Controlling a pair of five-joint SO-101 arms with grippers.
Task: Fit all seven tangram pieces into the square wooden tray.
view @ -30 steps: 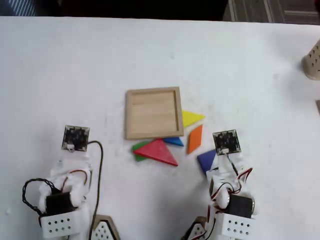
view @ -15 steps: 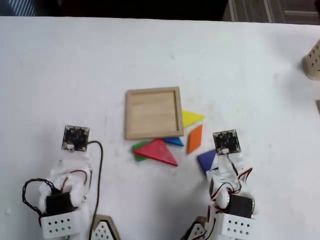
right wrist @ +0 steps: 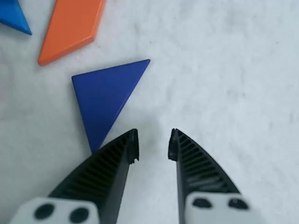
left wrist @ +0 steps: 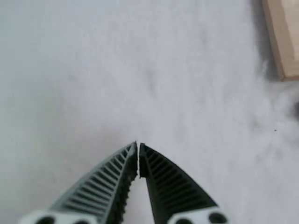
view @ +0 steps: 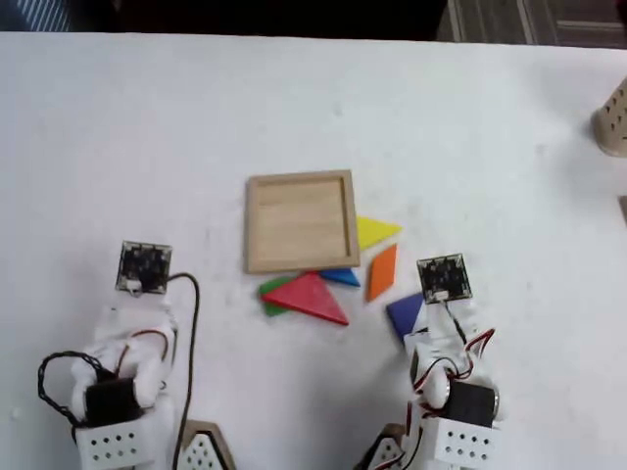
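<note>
Wooden tray (view: 299, 179) sits mid-table showing bare wood, pieces crowding its near-right corner: yellow piece (view: 375, 231) touching the right side, orange parallelogram (view: 382, 271) just beside it, red triangle (view: 312, 297) overlapping the green piece (view: 269, 294) and meeting the small blue triangle (view: 343, 277) at the near edge. Right gripper (right wrist: 153, 144), tips parted, sits just beside the dark blue triangle (right wrist: 105, 95). Left gripper (left wrist: 138, 161), tips pressed together, is over white table (view: 470, 147) near the tray. A perforated beige block (view: 613, 119) stands at the far right edge.

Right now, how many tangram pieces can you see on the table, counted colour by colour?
Red: 1, the red piece
Green: 1, the green piece, partly under the red one
Yellow: 1, the yellow piece
Orange: 1, the orange piece
Blue: 2, the lighter blue piece and the dark blue piece
Total: 6, all outside the wooden tray
</note>
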